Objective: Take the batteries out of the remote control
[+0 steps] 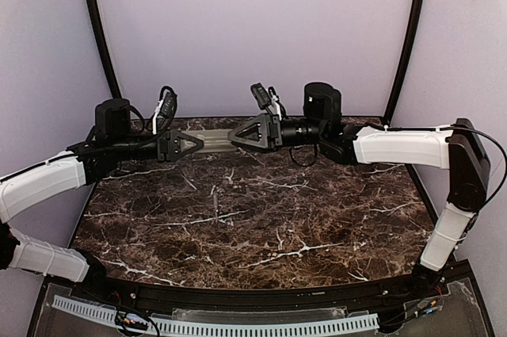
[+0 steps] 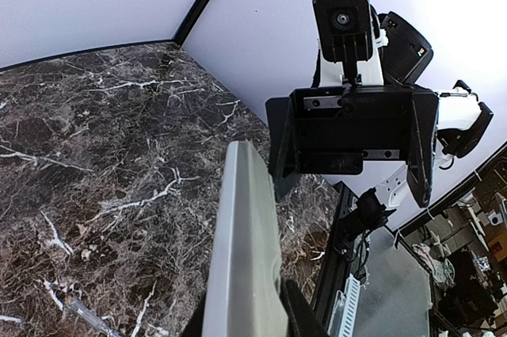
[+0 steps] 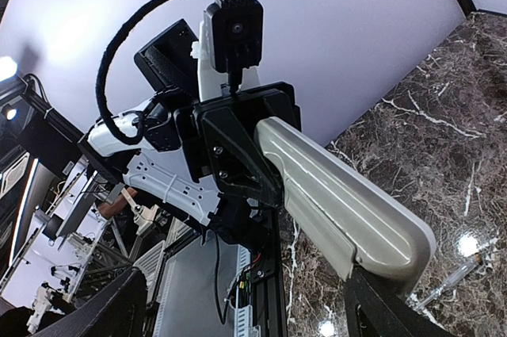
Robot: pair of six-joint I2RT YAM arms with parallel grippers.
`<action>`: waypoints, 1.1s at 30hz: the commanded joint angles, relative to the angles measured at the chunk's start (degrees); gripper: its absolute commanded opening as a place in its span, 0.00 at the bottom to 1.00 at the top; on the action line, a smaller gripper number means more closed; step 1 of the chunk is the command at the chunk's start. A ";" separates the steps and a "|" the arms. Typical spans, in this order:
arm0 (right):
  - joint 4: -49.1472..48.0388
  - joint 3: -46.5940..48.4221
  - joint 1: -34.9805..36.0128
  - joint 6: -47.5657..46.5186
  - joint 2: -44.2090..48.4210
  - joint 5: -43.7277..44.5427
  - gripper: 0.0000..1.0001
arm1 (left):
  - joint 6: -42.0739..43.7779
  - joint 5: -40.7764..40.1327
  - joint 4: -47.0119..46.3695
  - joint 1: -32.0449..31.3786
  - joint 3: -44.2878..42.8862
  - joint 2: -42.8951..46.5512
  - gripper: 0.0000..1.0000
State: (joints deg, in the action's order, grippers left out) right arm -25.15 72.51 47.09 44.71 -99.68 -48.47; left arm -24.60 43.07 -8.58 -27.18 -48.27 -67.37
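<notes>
Remote control (image 1: 214, 140) hangs level in the air at the upper centre of the top view, a slim pale grey-beige bar bridging the two arms above the rear of the surface. The right wrist view shows its plain moulded back with rounded corners. The left wrist view shows only its thin edge.

The left jaws, on the left arm (image 1: 43, 182), are clamped on the end at the left of the top view. The right jaws, on the right arm (image 1: 400, 147), stand wide apart around the other end. One finger lies close against it, but I cannot tell whether it touches.

The surface (image 1: 317, 218) is dark brown and marble-patterned with white veins. A thin clear stick-like item (image 1: 214, 204) lies on it near the middle of the top view, below the remote. Pale lilac walls (image 1: 253, 28) enclose the space, with black curved poles (image 1: 97, 24) at the rear corners. A white slotted strip (image 1: 238, 327) runs along the bottom edge.
</notes>
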 commanded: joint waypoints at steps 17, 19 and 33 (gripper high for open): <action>-1.89 1.45 3.07 0.57 0.32 -3.21 0.85 | 3.25 2.38 0.32 -3.10 -4.73 -0.53 0.00; -2.06 1.37 3.08 0.67 0.49 -3.29 0.85 | 3.51 1.94 0.95 -3.10 -5.00 -0.70 0.00; -2.10 1.57 3.01 0.38 1.84 -2.95 0.86 | 4.47 -0.56 4.20 -3.13 -6.28 -2.33 0.00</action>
State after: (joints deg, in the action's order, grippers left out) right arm -23.88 72.53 47.09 45.08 -99.61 -47.64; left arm -21.28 41.06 -2.48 -27.77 -51.62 -68.45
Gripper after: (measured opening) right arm 0.855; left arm 0.211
